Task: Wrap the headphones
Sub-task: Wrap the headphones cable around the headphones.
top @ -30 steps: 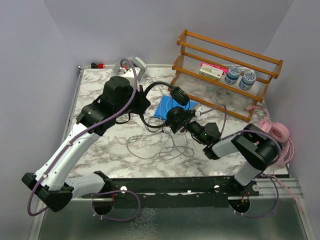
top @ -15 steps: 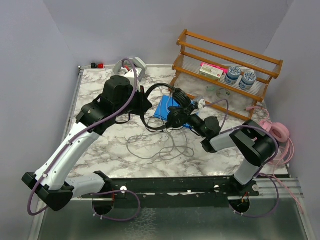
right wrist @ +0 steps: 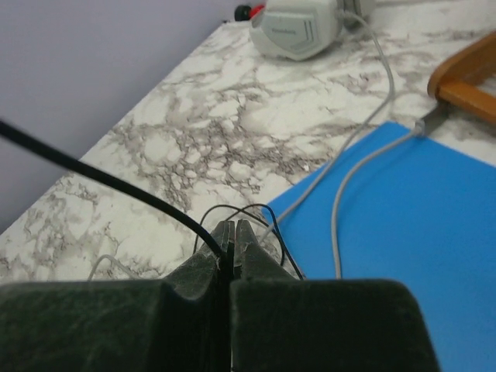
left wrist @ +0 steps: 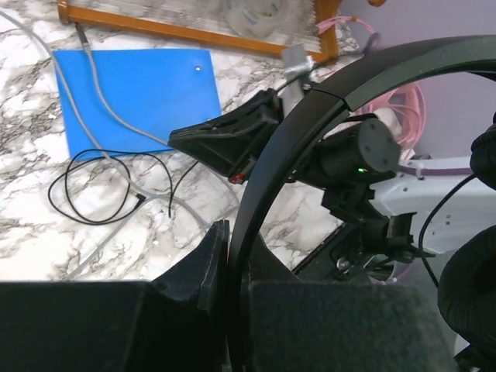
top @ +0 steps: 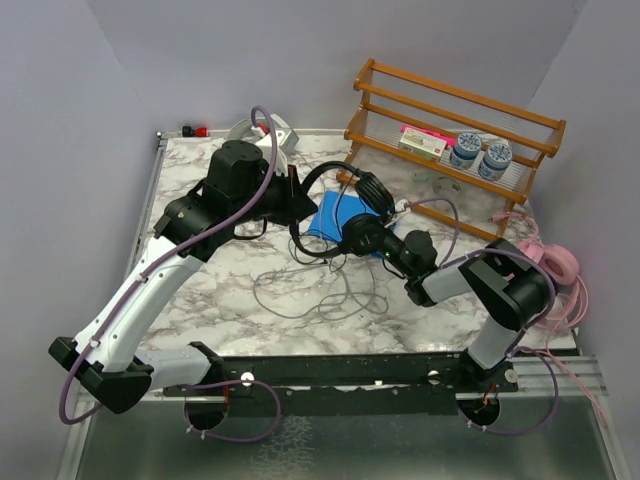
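— What's different from a second ago?

— The right tool [right wrist: 230, 240] has snapped shut. It stood wide open beside the ear cup then; now its jaws are pinched on the thin black cable [right wrist: 93, 174], which runs up and to the left out of my wrist view. The right forearm has also slid a touch farther toward the back of the desk [top: 200, 300].

— And the left side?

— The left tool [left wrist: 232, 256] hasn't let go. It's clamped on the headband [left wrist: 273, 167] of the black headphones [top: 375, 190]. The left arm has drifted back a little, so the band now arches higher than it did.

— Where's the set sitting?

— It's held up between the two tools over the blue mat [top: 330, 215], just in front of the wooden rack [top: 450, 130]. One cup is up near the rack and the other is low by the right tool.

— How are the arms posed?

— The left arm stretches from the near left corner diagonally to mid-desk, with its wrist turned so the tool points right. The right arm has its elbow high at the right edge, and its forearm reaches left and low.

— What about the other pairs?

— The grey-white headphones [top: 262, 135] are at the back edge, and their grey cable [top: 310, 290] loops loose across the desk. The pink headphones [top: 555, 265] are at the far right edge.
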You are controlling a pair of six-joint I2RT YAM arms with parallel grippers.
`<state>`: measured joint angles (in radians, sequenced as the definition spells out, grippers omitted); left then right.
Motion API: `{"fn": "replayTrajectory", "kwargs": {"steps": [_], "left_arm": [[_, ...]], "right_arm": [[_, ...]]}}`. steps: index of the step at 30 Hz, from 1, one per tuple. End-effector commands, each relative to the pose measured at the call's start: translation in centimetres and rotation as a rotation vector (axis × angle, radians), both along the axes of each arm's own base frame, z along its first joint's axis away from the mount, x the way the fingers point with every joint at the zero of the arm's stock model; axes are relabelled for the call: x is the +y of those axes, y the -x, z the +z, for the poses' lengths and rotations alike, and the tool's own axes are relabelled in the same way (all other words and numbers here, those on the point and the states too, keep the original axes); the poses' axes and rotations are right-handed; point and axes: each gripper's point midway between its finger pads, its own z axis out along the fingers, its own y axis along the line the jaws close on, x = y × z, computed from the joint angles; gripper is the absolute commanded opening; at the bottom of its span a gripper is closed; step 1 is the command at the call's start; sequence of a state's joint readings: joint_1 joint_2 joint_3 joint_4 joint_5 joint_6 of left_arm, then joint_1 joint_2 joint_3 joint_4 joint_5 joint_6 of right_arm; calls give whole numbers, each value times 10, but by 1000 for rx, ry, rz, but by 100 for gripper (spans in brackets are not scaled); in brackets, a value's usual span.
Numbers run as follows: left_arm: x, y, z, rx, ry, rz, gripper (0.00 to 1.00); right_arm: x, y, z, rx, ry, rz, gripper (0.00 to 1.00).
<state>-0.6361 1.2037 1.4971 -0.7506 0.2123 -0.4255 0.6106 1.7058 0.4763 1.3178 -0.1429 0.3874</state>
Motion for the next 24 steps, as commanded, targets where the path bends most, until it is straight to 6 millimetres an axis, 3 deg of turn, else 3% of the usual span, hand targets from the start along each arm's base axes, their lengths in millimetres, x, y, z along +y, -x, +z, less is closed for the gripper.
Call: {"fn": "replayTrajectory", "kwargs": {"steps": [1,10,15,20,24], "left_arm": [[-6,16,46,-53,123,-61,0],[-3,21,66,-76,160,-51,0],[2,7,82,-112,164,15,0],[1,-29,85,-96,158,83,0],[19,-73,76,-75,143,216,0]], "right_arm": [[-6,-11,-31,155,-23,-48,0],[3,-14,-61,291,-27,-13,0],[13,1,-68,300,-48,83,0],[32,28,-52,221,-30,194,1],[40,67,-28,110,-25,286,1]]}}
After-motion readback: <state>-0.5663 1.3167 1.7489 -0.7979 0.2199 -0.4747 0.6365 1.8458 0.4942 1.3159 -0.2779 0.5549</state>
